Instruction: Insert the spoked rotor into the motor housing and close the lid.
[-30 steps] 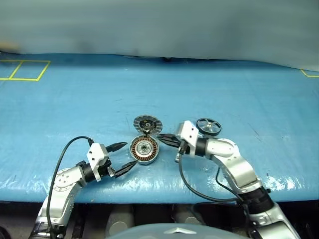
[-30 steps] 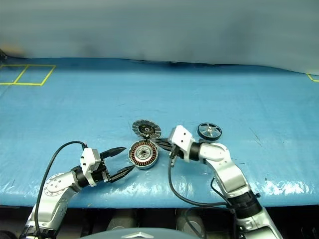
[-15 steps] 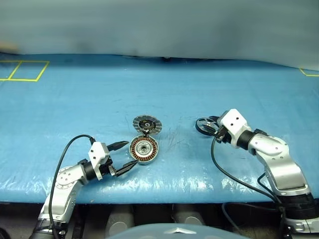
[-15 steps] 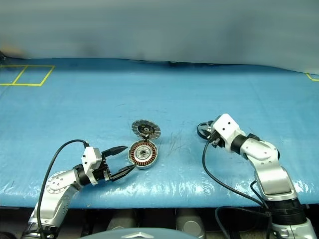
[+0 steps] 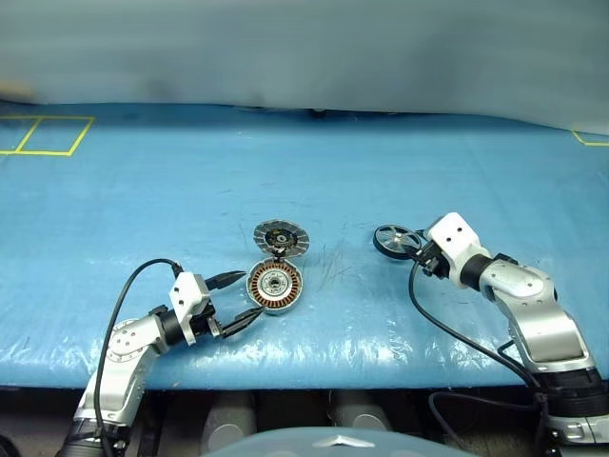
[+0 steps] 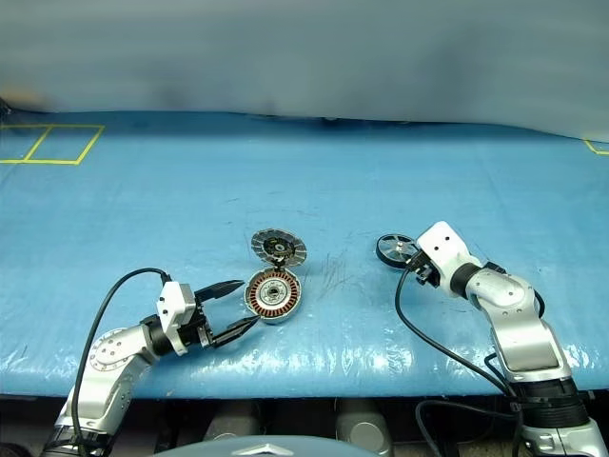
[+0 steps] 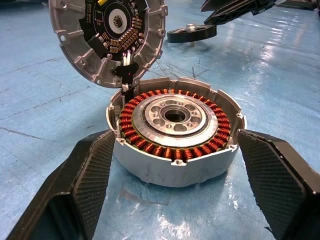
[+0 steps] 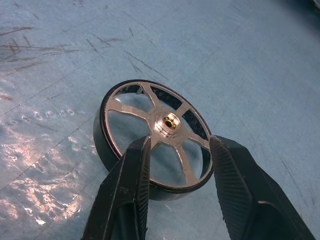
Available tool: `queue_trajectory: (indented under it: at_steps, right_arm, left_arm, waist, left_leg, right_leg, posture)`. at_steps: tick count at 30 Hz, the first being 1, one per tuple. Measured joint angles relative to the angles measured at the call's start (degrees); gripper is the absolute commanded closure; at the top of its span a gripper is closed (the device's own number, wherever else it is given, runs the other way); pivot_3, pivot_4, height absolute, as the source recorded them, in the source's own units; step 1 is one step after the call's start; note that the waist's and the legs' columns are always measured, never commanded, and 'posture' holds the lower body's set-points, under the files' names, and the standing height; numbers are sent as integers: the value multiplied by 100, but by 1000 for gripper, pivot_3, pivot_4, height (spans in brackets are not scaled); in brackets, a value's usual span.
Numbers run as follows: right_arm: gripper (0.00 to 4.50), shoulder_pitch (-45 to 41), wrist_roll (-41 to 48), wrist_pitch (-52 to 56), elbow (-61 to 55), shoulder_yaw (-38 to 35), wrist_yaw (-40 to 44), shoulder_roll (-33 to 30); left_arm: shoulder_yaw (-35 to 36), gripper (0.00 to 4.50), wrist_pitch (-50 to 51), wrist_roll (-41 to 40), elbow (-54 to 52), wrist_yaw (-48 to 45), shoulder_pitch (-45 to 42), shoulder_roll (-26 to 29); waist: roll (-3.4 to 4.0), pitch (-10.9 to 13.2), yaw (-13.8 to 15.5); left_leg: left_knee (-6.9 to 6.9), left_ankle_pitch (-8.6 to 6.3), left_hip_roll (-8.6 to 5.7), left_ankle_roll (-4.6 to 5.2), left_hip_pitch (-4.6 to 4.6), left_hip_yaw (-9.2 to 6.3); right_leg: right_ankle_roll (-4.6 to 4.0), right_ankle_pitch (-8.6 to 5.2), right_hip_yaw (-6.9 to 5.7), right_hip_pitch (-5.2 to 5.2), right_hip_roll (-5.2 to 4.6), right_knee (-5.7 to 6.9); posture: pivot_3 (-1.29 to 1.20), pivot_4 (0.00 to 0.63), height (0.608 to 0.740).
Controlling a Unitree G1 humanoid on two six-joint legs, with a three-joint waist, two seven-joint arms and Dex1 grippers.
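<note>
Rotor (image 8: 154, 137) is lying flat on the blue table (image 5: 314, 162), well right of the housing (image 5: 275, 288), not yet lifted. Right gripper (image 8: 176, 159) is hanging over it, part spread, fingers straddling the near rim and hub, nothing pinched so far as I can judge. Left gripper (image 7: 175, 175) is standing wide, one finger on each side of the housing, bracing rather than clamping. Lid (image 5: 281, 237) is standing open just behind the housing, joined at the rear edge.

Step in hand, by my reading: picking up the rotor. Doing it well likely means closing on the rim or a spoke without tipping the wheel, keeping it level, then carrying it across and centring the hub over the housing's bore before lowering. Left fingers should be keeping the housing from sliding.

Head views are giving the layout and the gap between rotor and housing. Right wrist view is showing spokes and brass-coloured hub centre. Left wrist view is showing copper windings, the empty bore, and the lid's dark circuit face with wires.
</note>
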Motion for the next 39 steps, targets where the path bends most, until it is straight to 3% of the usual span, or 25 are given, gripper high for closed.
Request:
queue_trajectory:
  at_steps: [39]
  right_arm:
    - [2573, 241, -128, 235, -67, 225, 28, -106]
  left_arm:
    - [1, 372, -136, 55, 112, 6, -10, -3]
  waist:
    - [0, 0, 3]
  left_leg:
    - [4, 0, 0, 0, 1, 1]
  right_leg:
    - [4, 2, 1, 3, 0, 0]
  posture:
    - [0, 150, 740]
